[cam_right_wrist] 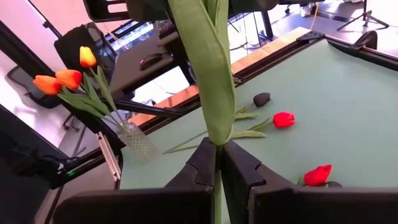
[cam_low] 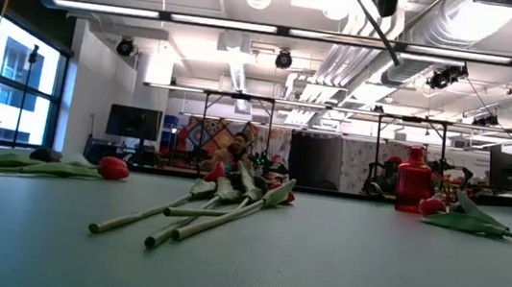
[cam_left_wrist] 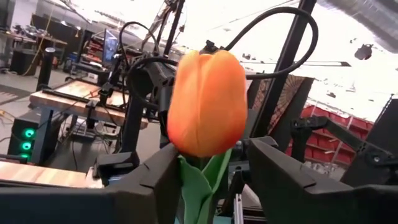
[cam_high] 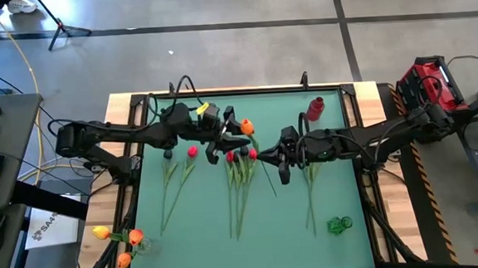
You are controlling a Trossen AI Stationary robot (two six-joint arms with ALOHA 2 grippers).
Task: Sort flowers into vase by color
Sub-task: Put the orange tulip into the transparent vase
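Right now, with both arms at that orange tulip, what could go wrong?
The left jaws stand apart around the orange tulip just under its head, not gripping. If the right jaws, shut on its stem, let go early, it could fall. If both arms pull, the thin stem might bend. The glass vase sits near the mat's edge and could tip.

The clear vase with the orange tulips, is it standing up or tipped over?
Upright: the clear vase stands on the table's corner, three orange tulips rising from it.
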